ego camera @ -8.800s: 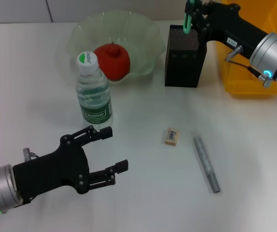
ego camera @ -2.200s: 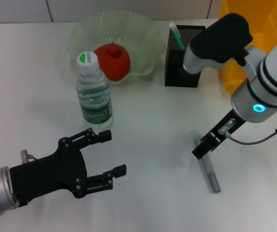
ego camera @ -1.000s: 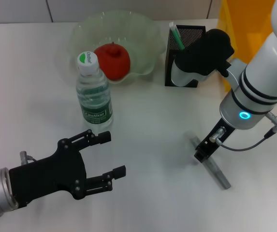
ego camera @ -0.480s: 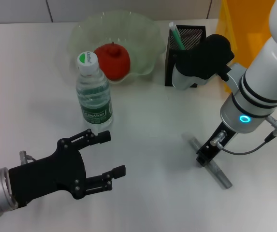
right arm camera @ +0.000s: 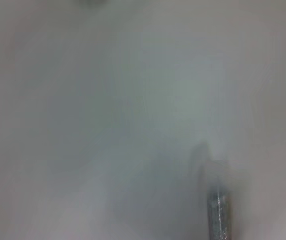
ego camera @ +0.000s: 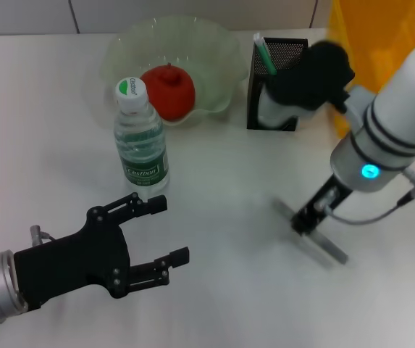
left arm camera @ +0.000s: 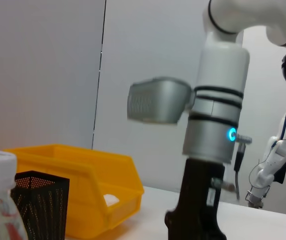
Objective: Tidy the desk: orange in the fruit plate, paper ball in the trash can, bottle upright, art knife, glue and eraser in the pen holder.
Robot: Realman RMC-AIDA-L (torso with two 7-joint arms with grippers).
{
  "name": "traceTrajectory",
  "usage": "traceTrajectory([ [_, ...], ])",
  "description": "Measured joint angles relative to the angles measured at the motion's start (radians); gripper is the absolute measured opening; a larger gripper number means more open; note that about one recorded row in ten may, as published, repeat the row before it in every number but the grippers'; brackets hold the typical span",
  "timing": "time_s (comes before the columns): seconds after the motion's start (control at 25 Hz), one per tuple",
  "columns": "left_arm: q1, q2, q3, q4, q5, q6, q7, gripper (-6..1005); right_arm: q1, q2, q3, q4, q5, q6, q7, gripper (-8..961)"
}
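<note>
The grey art knife (ego camera: 316,235) is just above the white table, and my right gripper (ego camera: 310,216) grips its middle and lifts it. One end of the knife (right arm camera: 216,216) shows in the right wrist view. The orange (ego camera: 168,90) sits in the pale-green fruit plate (ego camera: 214,51). The bottle (ego camera: 141,141) stands upright in front of the plate. A green-capped stick (ego camera: 263,54) pokes out of the black mesh pen holder (ego camera: 274,94). My left gripper (ego camera: 171,228) hovers open and empty at the near left. The eraser is out of view.
The yellow trash can (ego camera: 384,40) stands at the back right, behind the right arm. In the left wrist view a white wad (left arm camera: 111,200) lies inside the trash can (left arm camera: 78,185), next to the pen holder (left arm camera: 40,202).
The right gripper has come down on the knife. The knife has swung on the table, its near end moving right, and now looks blurred. The left arm has not moved.
</note>
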Motion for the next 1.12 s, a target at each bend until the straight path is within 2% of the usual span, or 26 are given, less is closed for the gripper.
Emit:
traceTrajectory([
  [0.08,-0.003,0.001,0.0,0.0,0.0,0.001,-0.001,816,-0.028,-0.004,0.039,-0.081,-0.002,-0.012,-0.005,146],
  [0.24,-0.002,-0.001,0.0,0.0,0.0,0.003,0.0,815,-0.111,-0.007,0.23,-0.282,-0.005,-0.013,-0.052,145],
  [0.32,-0.002,-0.002,0.003,0.0,0.0,0.004,0.001,815,-0.162,-0.005,0.307,-0.377,0.011,0.036,-0.094,145],
  [0.44,-0.004,-0.003,0.008,0.0,0.0,0.005,0.001,816,-0.287,-0.003,0.357,-0.487,0.124,0.235,-0.209,141],
  [0.56,-0.007,-0.004,0.009,0.0,0.0,0.005,0.001,816,-0.422,-0.005,0.351,-0.481,0.377,0.526,-0.433,139],
  [0.64,-0.009,-0.004,0.009,0.0,0.0,0.005,0.001,816,-0.478,-0.005,0.332,-0.399,0.613,0.695,-0.683,138],
  [0.76,-0.011,-0.005,0.011,0.0,0.0,0.005,0.0,815,-0.484,-0.002,0.313,-0.208,0.965,0.803,-1.068,136],
  [0.84,-0.011,-0.005,0.011,0.0,0.0,0.005,-0.001,815,-0.457,-0.002,0.312,-0.053,1.22,0.799,-1.344,135],
  [0.96,-0.013,-0.006,0.011,0.0,0.0,0.005,-0.005,815,-0.393,-0.004,0.32,0.209,1.558,0.72,-1.729,135],
  [1.0,-0.013,-0.006,0.011,0.0,0.0,0.005,-0.006,815,-0.339,-0.007,0.326,0.381,1.721,0.645,-1.909,134],
  [1.04,-0.014,-0.006,0.011,0.0,0.0,0.005,-0.006,815,-0.339,-0.007,0.326,0.381,1.721,0.645,-1.909,134],
  [1.12,-0.014,-0.006,0.011,0.0,0.0,0.005,-0.007,816,-0.288,-0.008,0.342,0.529,1.803,0.59,-2.02,134],
])
